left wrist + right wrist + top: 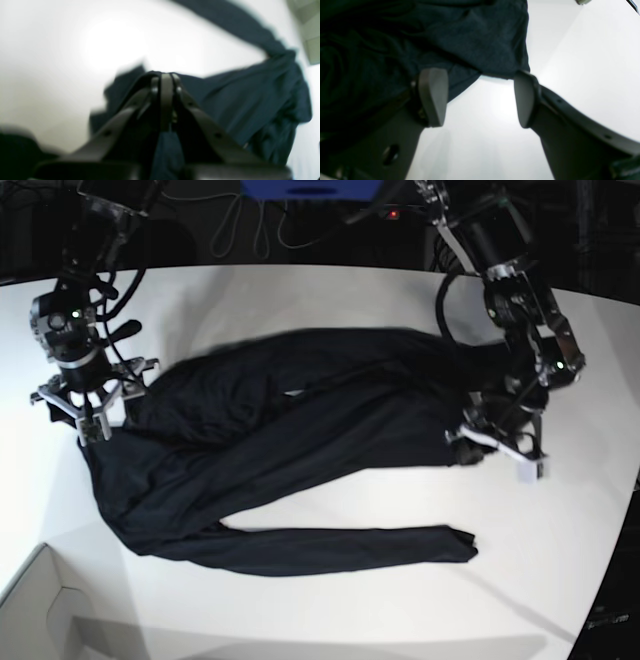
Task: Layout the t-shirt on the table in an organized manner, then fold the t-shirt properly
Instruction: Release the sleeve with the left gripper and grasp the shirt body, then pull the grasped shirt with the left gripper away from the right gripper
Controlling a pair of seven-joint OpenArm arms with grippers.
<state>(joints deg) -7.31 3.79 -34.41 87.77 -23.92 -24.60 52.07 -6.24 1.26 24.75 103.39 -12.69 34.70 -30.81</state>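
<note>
In the left wrist view the left gripper is clamped on the t-shirt, in the right wrist view the right gripper gapes at a hem, and the base view shows the shirt bunched across the table, so spreading seems underway and calls next for a second grip.

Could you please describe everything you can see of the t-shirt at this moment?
The t-shirt is plain dark soft fabric without print, lying crumpled and twisted into long folds across the white table, not yet spread flat. One narrow strip trails toward the near edge. The left gripper is shut on a bunch of its cloth at one end. At the other end, the right gripper stands open at the shirt's edge, one finger over the fabric.
</note>
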